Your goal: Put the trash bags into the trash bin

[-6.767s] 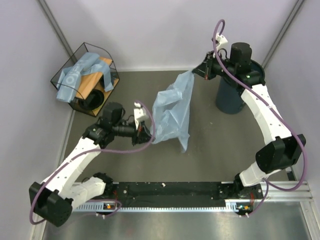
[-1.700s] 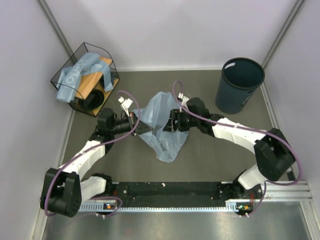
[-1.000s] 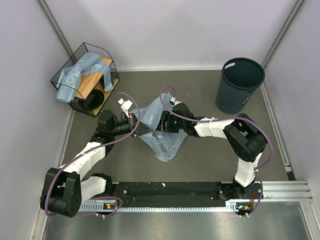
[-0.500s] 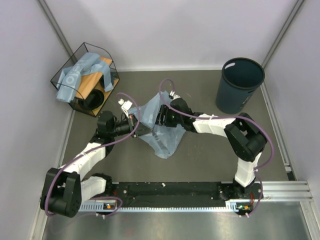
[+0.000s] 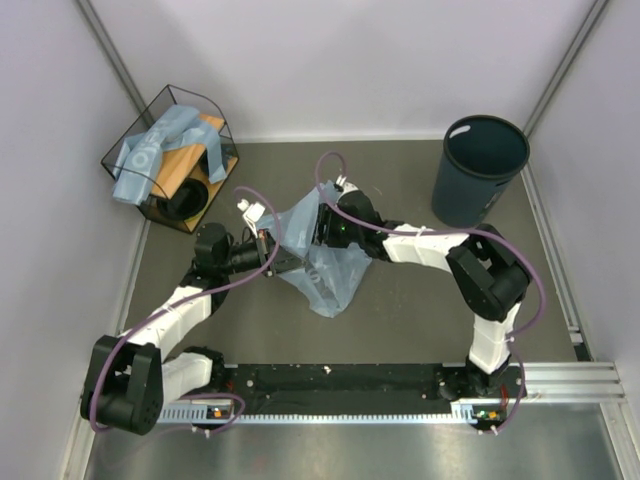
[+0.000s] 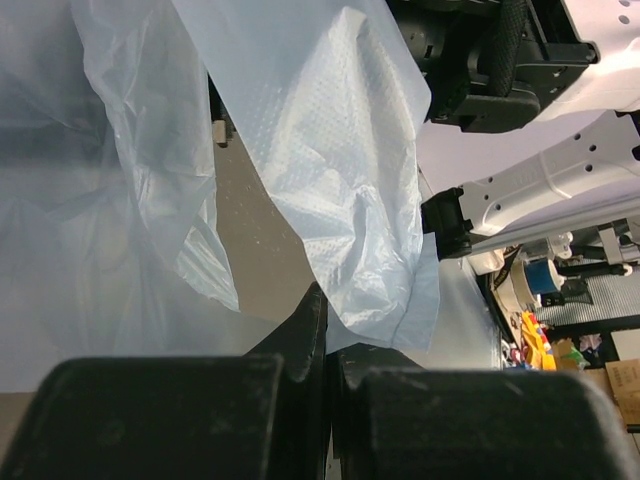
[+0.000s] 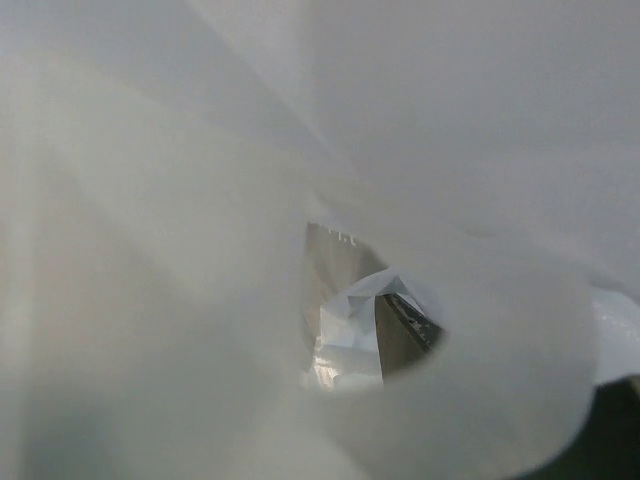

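A crumpled light-blue trash bag (image 5: 325, 265) hangs over the middle of the floor. My left gripper (image 5: 284, 259) is shut on its left edge; in the left wrist view the film (image 6: 340, 170) runs down to the closed fingertips of that gripper (image 6: 330, 322). My right gripper (image 5: 318, 234) is pushed into the top of the bag from the right, and film partly hides its fingers. The right wrist view is filled with blurred film (image 7: 200, 200), and one dark finger shows at the lower right corner. The dark blue-grey trash bin (image 5: 462, 200) stands upright at the back right, apart from both grippers.
A black wire basket (image 5: 108, 158) with a wooden base sits at the back left and holds more light-blue bags (image 5: 160, 145). Purple-grey walls close in the floor on three sides. The arm bases stand on a rail (image 5: 340, 385) along the near edge.
My right gripper has moved left and pushed deeper into the bag, whose top has bunched up toward the left. The left arm has kept its place and its grip.
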Controlling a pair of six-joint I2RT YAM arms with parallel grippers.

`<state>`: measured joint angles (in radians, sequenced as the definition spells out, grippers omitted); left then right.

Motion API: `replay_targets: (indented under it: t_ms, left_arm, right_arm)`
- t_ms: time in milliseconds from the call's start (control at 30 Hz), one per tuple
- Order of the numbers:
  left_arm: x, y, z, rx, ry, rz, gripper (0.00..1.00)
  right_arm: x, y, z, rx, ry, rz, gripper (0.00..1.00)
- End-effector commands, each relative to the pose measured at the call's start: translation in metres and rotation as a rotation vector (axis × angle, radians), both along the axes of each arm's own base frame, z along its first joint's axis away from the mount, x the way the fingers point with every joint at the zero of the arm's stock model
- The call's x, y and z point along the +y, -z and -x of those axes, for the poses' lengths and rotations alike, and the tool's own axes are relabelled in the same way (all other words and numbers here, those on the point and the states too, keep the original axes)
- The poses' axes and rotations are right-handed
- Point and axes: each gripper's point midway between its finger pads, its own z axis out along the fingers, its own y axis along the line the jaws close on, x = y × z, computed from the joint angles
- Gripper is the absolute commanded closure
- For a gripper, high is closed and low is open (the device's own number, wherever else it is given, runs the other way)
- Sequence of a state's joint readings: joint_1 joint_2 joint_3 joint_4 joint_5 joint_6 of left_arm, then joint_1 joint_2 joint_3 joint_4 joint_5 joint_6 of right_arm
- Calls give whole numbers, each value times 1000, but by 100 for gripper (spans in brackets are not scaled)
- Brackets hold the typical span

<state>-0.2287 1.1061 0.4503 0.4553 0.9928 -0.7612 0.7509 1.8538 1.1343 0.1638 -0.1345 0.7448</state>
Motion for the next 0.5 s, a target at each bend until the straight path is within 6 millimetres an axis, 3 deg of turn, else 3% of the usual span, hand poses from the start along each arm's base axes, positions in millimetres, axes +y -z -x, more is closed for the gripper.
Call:
replay_targets:
  t_ms: [0, 167, 233, 333, 433, 467]
  left_arm:
    - [0, -7, 0, -48, 16, 15, 100]
    - [0, -7, -1, -41, 14, 16, 100]
    - [0, -7, -1, -38, 14, 15, 100]
    - [0, -6, -1, -34, 13, 13, 100]
    - [0, -6, -1, -32, 13, 9, 100]
    - [0, -9, -2, -41, 14, 9, 100]
  right_arm:
    - [14, 2, -7, -3, 16, -7, 45]
    - [13, 36, -4, 57, 33, 30, 45]
    - [18, 37, -5, 56, 34, 21, 45]
    - [21, 38, -5, 47, 22, 20, 56]
    - [19, 26, -8, 11, 13, 32, 83]
    - [18, 21, -7, 1, 7, 34, 100]
